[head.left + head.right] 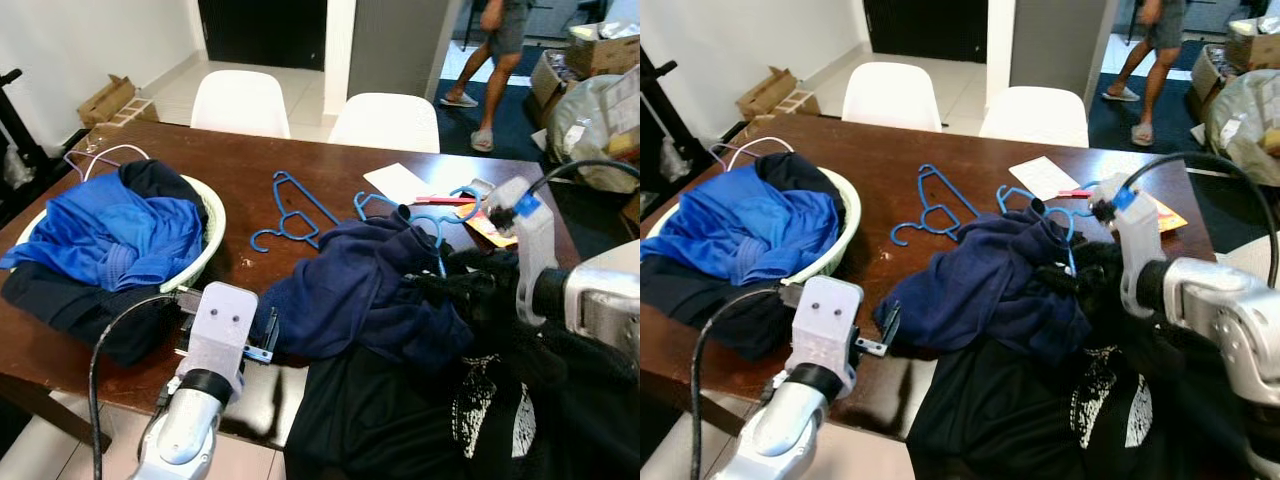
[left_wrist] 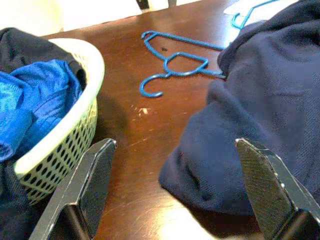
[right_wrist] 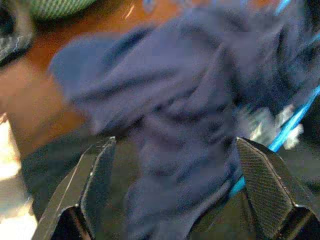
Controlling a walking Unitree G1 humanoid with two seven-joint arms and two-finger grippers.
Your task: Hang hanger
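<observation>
A blue hanger [image 1: 295, 215] lies flat in the middle of the brown table [image 1: 240, 160]. A second blue hanger [image 1: 425, 212] lies partly under a navy sweater [image 1: 360, 290], and its blue bar [image 3: 290, 125] shows in the right wrist view. My right gripper [image 3: 175, 142] is open, hovering right over the navy sweater [image 3: 165, 100], with its dark fingers [image 1: 445, 285] pointing left. My left gripper [image 2: 175, 144] is open near the table's front edge, facing the sweater's edge [image 2: 235, 150] and the first hanger [image 2: 175, 67] beyond. A black printed T-shirt [image 1: 420, 410] hangs over the near edge.
A pale laundry basket [image 1: 205, 255] heaped with blue and dark clothes stands at the left. Papers and a red pen [image 1: 440, 200] lie at the back right. Two white chairs [image 1: 240, 100] stand behind the table. A person [image 1: 495, 60] walks at the far right, near boxes and bags.
</observation>
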